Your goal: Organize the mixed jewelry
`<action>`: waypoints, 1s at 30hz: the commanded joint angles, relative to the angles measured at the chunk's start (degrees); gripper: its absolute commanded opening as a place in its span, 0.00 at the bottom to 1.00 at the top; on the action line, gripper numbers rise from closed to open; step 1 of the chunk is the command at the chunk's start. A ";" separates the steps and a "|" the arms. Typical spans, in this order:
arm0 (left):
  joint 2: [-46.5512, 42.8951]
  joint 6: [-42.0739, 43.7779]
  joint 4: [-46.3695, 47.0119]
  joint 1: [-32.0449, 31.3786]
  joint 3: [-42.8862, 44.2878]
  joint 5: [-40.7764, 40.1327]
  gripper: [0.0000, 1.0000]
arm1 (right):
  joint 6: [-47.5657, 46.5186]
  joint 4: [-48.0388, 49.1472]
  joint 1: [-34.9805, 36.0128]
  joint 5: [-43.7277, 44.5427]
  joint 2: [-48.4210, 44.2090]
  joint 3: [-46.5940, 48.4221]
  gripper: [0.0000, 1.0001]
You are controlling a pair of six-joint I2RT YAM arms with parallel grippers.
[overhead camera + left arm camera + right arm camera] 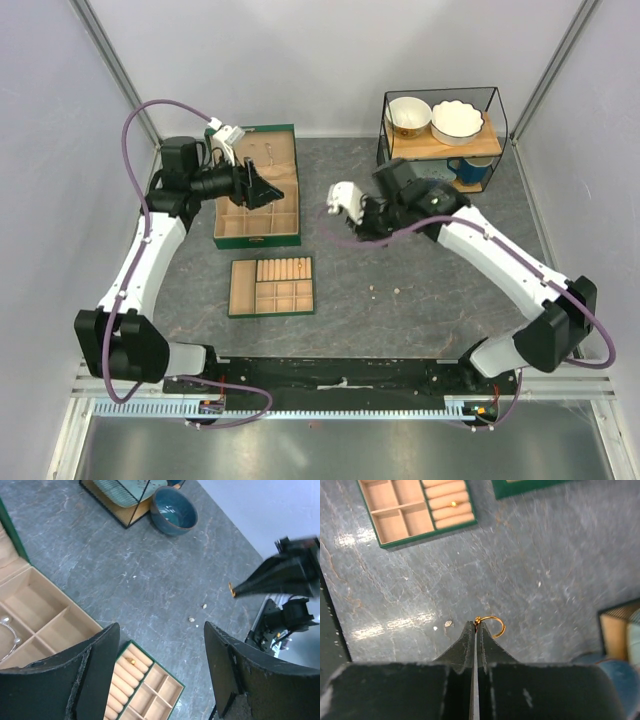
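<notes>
My right gripper [475,623] is shut on a thin gold hoop ring [490,617], pinched at its bead end and held above the grey table. In the top view that gripper [333,210] hangs at mid-table. Two pale studs [448,624] [191,619] lie loose on the table below it. A small gold ring [131,661] [453,503] sits among the rolls of the small tray [271,313]. A silvery bangle [16,641] rests in a compartment of the green box [258,238]. My left gripper [161,627] [262,187] hovers open and empty over the box's compartments.
A wire shelf [440,92] with two bowls stands at the back right, a blue cup [468,172] under it. The blue bowl [174,511] shows in the left wrist view. The small tray [427,534] lies in front of the box.
</notes>
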 commanded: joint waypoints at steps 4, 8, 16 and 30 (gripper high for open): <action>5.74 0.58 -9.41 -0.02 6.57 9.58 0.75 | -15.97 2.48 13.56 22.12 -3.01 0.79 0.00; 7.85 0.23 -10.73 -0.19 7.63 11.09 0.75 | -21.33 1.51 15.85 27.24 -3.45 1.32 0.00; 12.43 9.79 -26.43 -8.53 15.35 7.42 0.74 | -30.57 -0.85 21.56 31.73 -4.68 0.62 0.00; 11.99 16.48 -38.93 -12.14 20.63 2.65 0.72 | -46.30 8.70 37.29 38.93 -6.52 -9.04 0.00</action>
